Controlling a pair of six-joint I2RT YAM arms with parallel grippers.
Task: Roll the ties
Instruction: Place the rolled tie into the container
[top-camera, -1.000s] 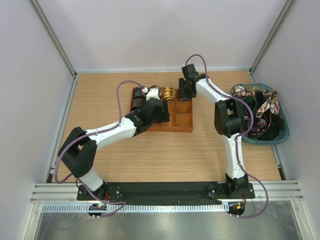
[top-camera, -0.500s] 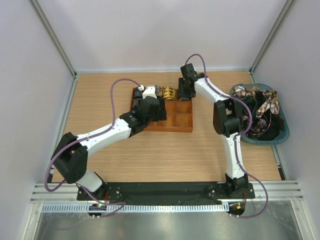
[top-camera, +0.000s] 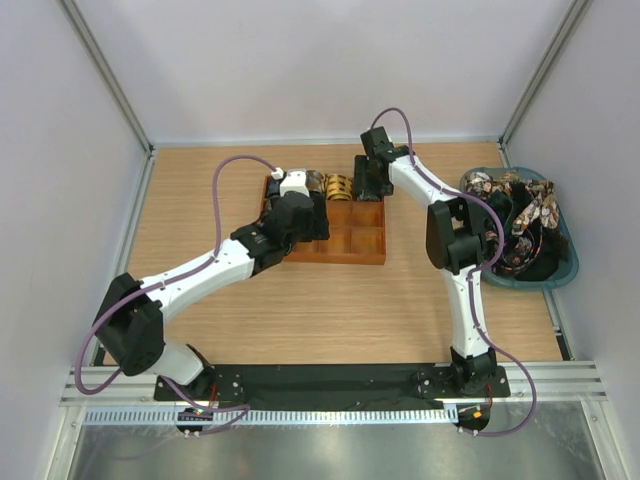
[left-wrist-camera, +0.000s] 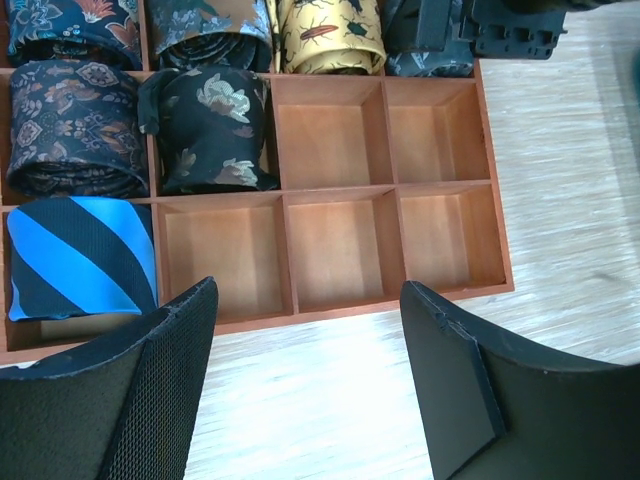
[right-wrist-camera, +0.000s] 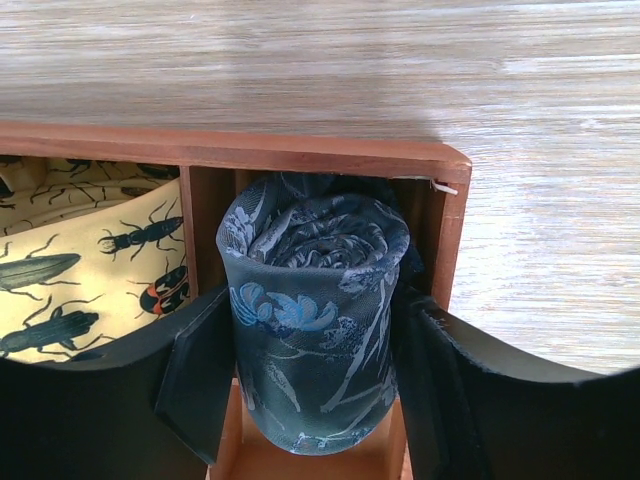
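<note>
Seven rolled ties (left-wrist-camera: 210, 140) (all patterned) occupy the tray (left-wrist-camera: 445, 240).

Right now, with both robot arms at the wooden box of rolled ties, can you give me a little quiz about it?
1. True or false: the left gripper is holding a tie.
2. Pick one: what is printed on the yellow tie? A flowers, B beetles, C stripes.
3. Count: in the left wrist view, how many compartments of the wooden tray have nothing in them?

Key: 1 false, its jaws stand open with nothing between them. 2 B. 3 five: two in the middle row and three in the near row.
</note>
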